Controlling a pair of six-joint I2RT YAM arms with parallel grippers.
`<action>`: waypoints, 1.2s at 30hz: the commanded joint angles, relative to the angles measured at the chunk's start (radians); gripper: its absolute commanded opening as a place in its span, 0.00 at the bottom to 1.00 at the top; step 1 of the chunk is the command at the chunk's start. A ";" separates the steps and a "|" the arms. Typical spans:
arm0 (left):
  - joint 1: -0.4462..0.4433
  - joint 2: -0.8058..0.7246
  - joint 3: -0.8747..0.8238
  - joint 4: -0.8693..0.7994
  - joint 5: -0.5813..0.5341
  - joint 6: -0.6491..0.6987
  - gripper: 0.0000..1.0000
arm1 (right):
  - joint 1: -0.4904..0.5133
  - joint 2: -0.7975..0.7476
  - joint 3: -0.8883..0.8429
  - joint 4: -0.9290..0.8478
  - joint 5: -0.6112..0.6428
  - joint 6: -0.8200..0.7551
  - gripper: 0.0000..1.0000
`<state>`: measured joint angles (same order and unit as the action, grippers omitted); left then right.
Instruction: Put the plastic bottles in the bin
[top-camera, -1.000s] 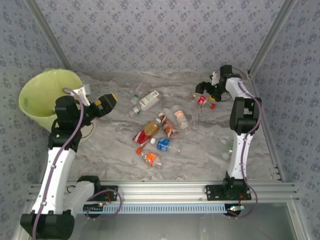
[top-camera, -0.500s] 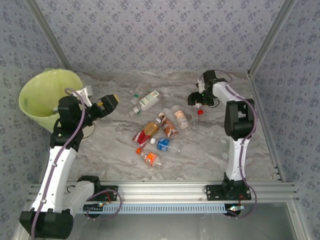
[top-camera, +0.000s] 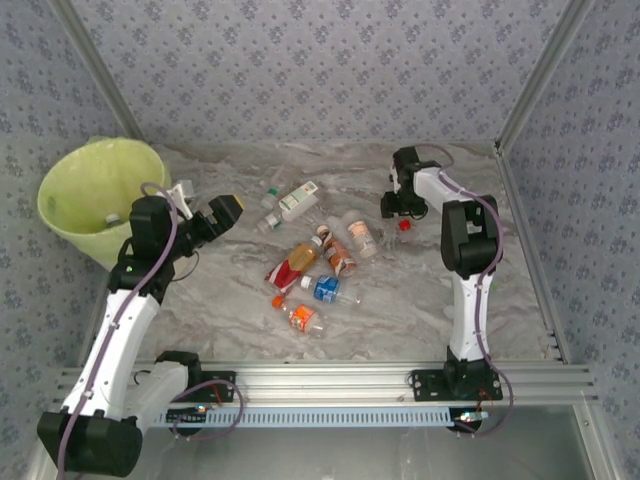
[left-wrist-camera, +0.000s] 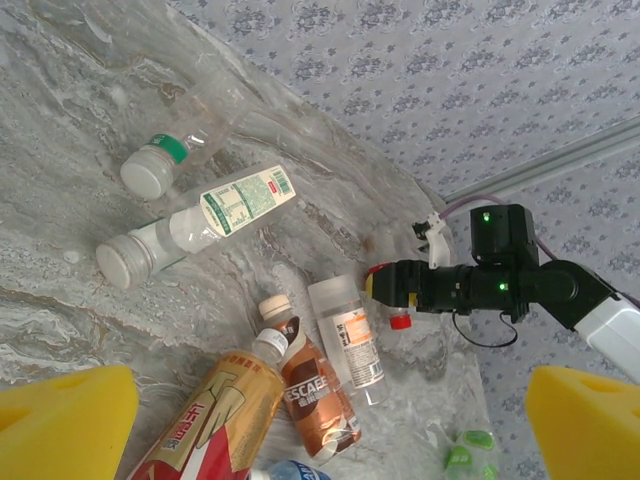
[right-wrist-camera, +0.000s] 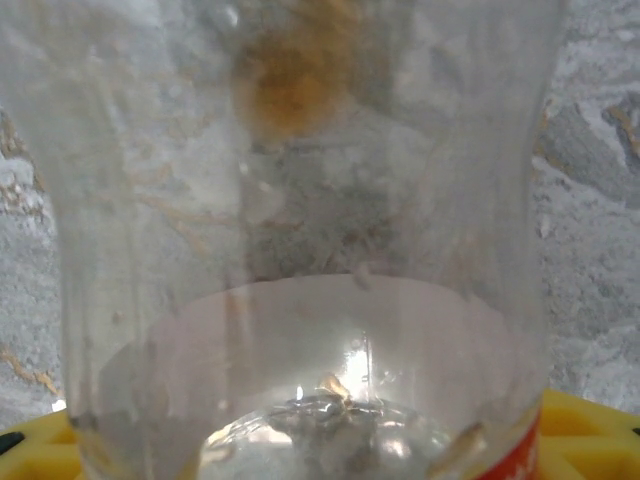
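**Operator:** What has the right gripper got?

**Spotter:** Your right gripper (top-camera: 392, 205) is closed on a clear bottle (right-wrist-camera: 300, 220). On its wrist camera you see the yellow pads (right-wrist-camera: 600, 440) against both sides of the bottle, with a strip of red label by the right pad. From the left wrist camera, the bottle's red cap (left-wrist-camera: 399, 320) shows just below the gripper, over the far right part of the table (top-camera: 420, 300).

**Operator:** And the left?

**Spotter:** Your left gripper (top-camera: 224, 210) is wide open and holds nothing. It hangs above the table between the bin (top-camera: 75, 190) and the heap of bottles, with its yellow fingers (left-wrist-camera: 60, 425) far apart.

**Operator:** Where are the other bottles?

**Spotter:** Most are lying in the middle of the table, well apart from the bin.
- **Farthest from you:** a green-banded bottle (left-wrist-camera: 165, 160) and a white-labelled bottle (left-wrist-camera: 215, 215) lie side by side.
- **Nearer:** an orange-and-red bottle (left-wrist-camera: 215, 420) touches a brown Nescafe bottle (left-wrist-camera: 315, 390). An orange-labelled clear bottle (left-wrist-camera: 350, 345) lies just beside that one.
- **Nearest the arm bases:** you have a blue-labelled bottle (top-camera: 327, 290) and an orange bottle (top-camera: 300, 317).

The bin stands upright at the left side, with its lime-green bag folded over the rim.
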<state>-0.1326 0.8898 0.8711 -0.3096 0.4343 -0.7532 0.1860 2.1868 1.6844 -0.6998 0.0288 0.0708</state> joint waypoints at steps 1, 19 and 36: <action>-0.014 0.014 0.005 0.023 -0.005 -0.009 1.00 | 0.005 -0.134 -0.075 0.037 0.029 0.030 0.51; -0.265 0.242 0.149 0.130 0.081 0.121 0.99 | 0.164 -0.778 -0.483 0.328 -0.239 0.050 0.50; -0.404 0.397 0.262 0.393 0.157 0.066 0.97 | 0.401 -0.872 -0.584 0.561 -0.469 0.010 0.52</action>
<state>-0.5266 1.2686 1.0889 0.0177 0.6086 -0.6682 0.5583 1.3094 1.0927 -0.2104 -0.3901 0.0887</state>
